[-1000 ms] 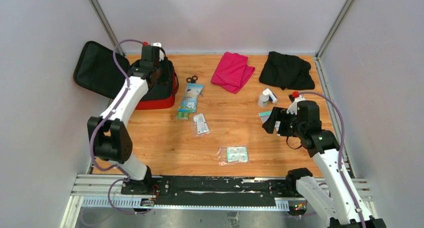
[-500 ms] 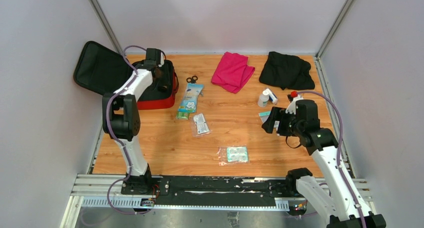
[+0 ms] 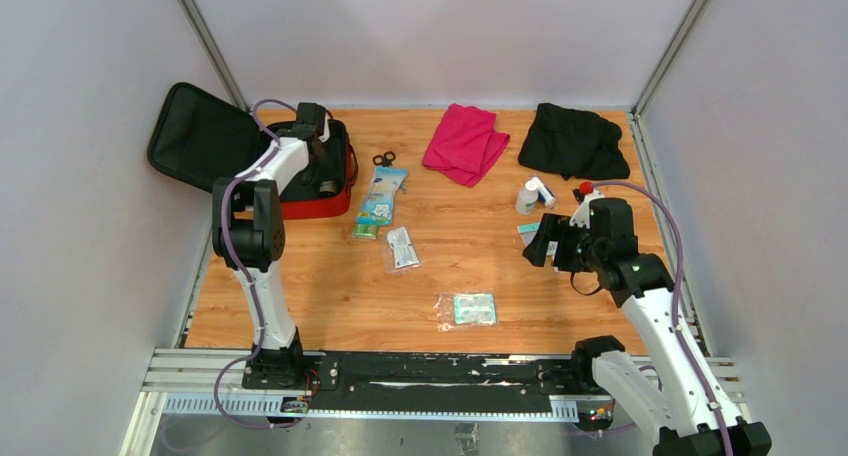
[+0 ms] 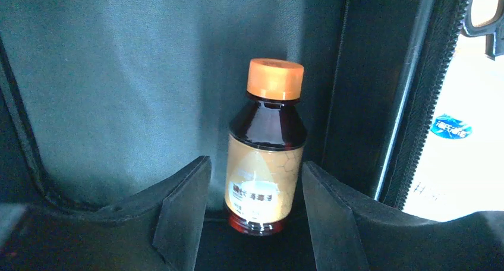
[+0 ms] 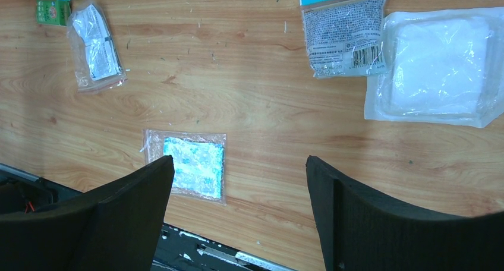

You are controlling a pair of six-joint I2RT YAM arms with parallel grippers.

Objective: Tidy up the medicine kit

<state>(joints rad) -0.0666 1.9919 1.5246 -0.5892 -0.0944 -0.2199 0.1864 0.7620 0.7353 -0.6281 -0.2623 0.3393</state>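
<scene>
Red medicine kit (image 3: 300, 208) under left end effector (image 4: 255, 167), jaws apart astride brown bottle (image 4: 266, 143) inside.

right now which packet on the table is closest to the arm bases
The clear packet with the teal insert, alone near the front edge; the other packets lie farther back.

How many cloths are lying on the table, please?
2: a pink cloth at the far edge near the middle, and a black cloth at the far right corner. None looks hidden.
</scene>
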